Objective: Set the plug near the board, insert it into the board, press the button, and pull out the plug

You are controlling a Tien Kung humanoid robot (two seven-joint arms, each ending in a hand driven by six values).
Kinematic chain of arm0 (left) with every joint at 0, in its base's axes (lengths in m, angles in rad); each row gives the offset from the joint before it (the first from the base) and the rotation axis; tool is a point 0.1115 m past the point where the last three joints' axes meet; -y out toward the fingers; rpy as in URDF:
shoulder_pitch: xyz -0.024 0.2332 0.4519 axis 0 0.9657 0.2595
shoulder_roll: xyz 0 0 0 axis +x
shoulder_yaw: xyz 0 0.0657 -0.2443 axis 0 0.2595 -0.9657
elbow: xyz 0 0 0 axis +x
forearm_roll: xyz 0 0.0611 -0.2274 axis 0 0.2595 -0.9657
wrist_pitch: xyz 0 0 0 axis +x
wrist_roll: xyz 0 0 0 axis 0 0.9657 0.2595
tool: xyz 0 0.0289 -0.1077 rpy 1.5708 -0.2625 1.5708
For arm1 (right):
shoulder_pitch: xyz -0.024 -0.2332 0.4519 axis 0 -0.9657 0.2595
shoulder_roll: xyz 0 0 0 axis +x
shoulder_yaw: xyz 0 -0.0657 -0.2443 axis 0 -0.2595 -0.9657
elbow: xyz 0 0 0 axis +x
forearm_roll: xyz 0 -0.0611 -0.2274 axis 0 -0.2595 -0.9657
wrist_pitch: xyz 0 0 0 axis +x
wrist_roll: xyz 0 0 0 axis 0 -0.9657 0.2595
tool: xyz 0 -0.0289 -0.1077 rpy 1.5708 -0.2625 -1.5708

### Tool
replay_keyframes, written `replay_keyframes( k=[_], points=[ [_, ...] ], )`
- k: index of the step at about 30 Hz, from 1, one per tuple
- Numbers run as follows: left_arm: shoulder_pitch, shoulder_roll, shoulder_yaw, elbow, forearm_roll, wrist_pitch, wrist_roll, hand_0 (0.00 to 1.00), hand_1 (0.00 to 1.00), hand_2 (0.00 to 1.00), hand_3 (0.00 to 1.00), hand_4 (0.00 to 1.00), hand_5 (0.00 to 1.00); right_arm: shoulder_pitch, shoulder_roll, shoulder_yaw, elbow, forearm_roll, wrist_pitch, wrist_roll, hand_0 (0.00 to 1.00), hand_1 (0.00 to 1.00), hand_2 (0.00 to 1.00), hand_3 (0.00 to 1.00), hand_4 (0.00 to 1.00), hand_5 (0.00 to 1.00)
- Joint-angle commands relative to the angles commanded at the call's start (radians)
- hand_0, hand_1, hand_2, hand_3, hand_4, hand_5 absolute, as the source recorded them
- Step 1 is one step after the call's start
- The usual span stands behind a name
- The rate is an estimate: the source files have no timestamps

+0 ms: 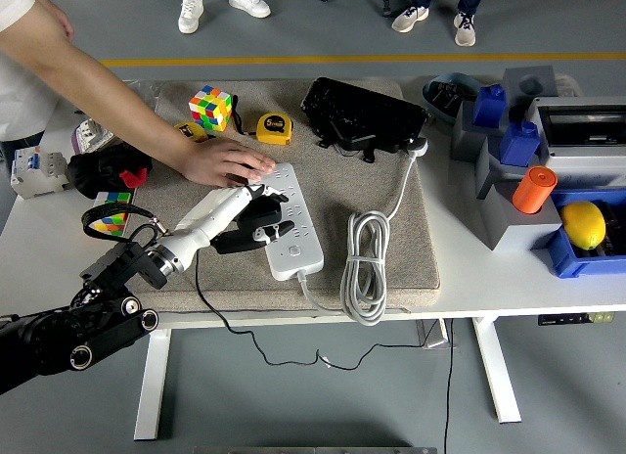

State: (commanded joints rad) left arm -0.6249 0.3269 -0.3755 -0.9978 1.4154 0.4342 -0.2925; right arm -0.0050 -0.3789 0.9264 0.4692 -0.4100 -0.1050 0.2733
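1. The left hand (256, 222), white-shelled with black fingers, is curling closed around a black plug (262, 227) and holding it against the left long edge of the board (290, 219), roughly at its middle. A thin black cord is trailing from the plug down over the worktop's near edge.

2. A person's hand (225, 162) is reaching in from the upper left and pressing flat on the board's far end, apparently steadying it.

3. Judging by this, the work is sitting at the insertion step; whether the pins are already entering a socket cannot be told, since the fingers are covering that spot.

4. The next move is probably calling for squaring the pins over one socket and pushing straight down, then finding the button, which I can pick out on the board's near end.

5. The board is a long white strip of smooth hard plastic with rounded corners and rows of socket holes. Its own thick white cable (364, 263) is lying in a long coil just beside it on the right.

6. Everything here is resting on a beige felt-like mat (401, 229), coarse and matte, likely giving the board some grip against sliding, and the mat is lying on the white worktop (489, 278).

7. The right hand is not showing anywhere.
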Motion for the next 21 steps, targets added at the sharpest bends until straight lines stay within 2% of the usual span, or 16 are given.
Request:
replay_keyframes(
  k=[15,21],
  points=[
    [-0.012,-0.008,0.002,0.019,-0.032,-0.005,0.014,0.705,0.737,0.733,0.74,0.851,0.962,0.002,0.001,0.005,0.002,0.0,0.0,0.001,0.7,0.694,0.667,0.571,0.998,0.493],
    [-0.009,0.0,-0.022,0.01,-0.033,-0.008,0.015,0.703,0.736,0.734,0.739,0.851,0.963,-0.001,-0.001,0.004,0.003,-0.002,0.001,0.002,0.7,0.694,0.667,0.571,0.998,0.493]
  ],
)
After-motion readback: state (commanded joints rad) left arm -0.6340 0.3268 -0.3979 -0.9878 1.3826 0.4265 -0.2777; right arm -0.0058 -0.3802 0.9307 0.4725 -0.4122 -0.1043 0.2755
